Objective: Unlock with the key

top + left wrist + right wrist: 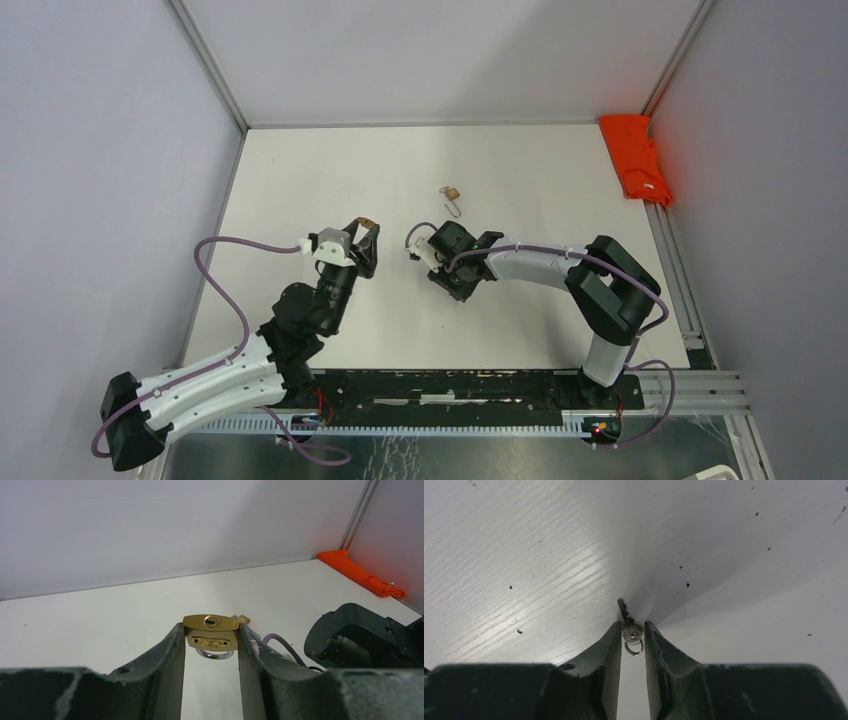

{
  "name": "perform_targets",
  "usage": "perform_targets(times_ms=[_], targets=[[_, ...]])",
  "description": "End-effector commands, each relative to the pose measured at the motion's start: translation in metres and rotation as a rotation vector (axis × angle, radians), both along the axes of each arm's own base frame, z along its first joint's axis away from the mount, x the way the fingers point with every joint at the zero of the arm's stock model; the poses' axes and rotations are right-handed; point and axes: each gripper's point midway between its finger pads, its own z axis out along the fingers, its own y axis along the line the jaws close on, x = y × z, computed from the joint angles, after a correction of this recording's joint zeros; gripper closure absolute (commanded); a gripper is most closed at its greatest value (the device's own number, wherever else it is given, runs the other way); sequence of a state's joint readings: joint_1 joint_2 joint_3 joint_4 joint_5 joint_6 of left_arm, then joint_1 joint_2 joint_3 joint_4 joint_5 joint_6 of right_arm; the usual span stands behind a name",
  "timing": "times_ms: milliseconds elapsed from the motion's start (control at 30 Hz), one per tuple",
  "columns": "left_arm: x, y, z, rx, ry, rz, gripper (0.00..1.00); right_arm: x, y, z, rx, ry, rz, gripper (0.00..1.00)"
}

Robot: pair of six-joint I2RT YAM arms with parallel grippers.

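Grey walls box in a white worktop on three sides. At the left, the left claw stands fairly wide and grips the padlock by its two flanks. The lock is clear of the worktop, turned shackle-down, so the keyhole sits on the upper face. Just right of it, across a short gap, the right claw is narrow and is closing on the key's head. The ring sits back between the fingers. The key's blade runs across the claw's own line; whether its tip touches the worktop is unclear. From above, the padlock lies left of the key and slightly farther back. The right arm is the one about to take the key, so the approach is probably its job. The blade does not look lined up with the upward keyhole, so the key would likely need lifting and tilting before it can enter. Farther right and back, a small brass piece with a wire loop lies loose. An orange cloth sits in the far right corner.
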State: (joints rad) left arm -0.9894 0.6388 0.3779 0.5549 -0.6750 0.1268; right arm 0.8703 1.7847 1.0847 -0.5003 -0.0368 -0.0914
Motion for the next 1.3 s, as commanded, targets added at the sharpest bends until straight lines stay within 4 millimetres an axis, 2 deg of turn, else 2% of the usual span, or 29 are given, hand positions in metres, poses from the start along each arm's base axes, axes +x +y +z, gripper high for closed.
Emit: perform_targets(times_ms=[0, 133, 333, 667, 1033, 1067, 1133, 1167, 1267], targets=[[-0.001, 0.002, 0.016, -0.084, -0.025, -0.005, 0.98, -0.011, -0.042, -0.026, -0.169, 0.027, -0.047, 0.72], [-0.002, 0.003, 0.019, -0.091, -0.031, -0.007, 0.98, -0.003, -0.03, -0.012, -0.124, -0.004, -0.056, 0.74], [-0.002, 0.003, 0.019, -0.092, -0.032, -0.006, 0.98, 0.005, -0.012, 0.006, -0.046, -0.022, -0.056, 0.84], [-0.003, 0.004, 0.019, -0.091, -0.034, -0.007, 0.98, 0.008, 0.01, 0.016, 0.065, -0.005, -0.052, 1.0], [-0.004, 0.006, 0.021, -0.101, -0.037, -0.009, 0.98, 0.02, 0.011, 0.038, 0.132, -0.029, -0.099, 1.0], [-0.004, 0.006, 0.021, -0.1, -0.036, -0.008, 0.98, 0.018, 0.011, 0.038, 0.128, -0.018, -0.091, 0.96], [-0.004, 0.005, 0.02, -0.1, -0.035, -0.01, 0.98, 0.016, 0.009, 0.036, 0.109, -0.002, -0.083, 0.78], [-0.004, 0.005, 0.02, -0.099, -0.033, -0.01, 0.98, 0.014, 0.007, 0.034, 0.105, 0.002, -0.082, 0.73], [-0.003, 0.004, 0.019, -0.097, -0.03, -0.01, 0.98, 0.01, 0.004, 0.028, 0.102, 0.013, -0.076, 0.67]])
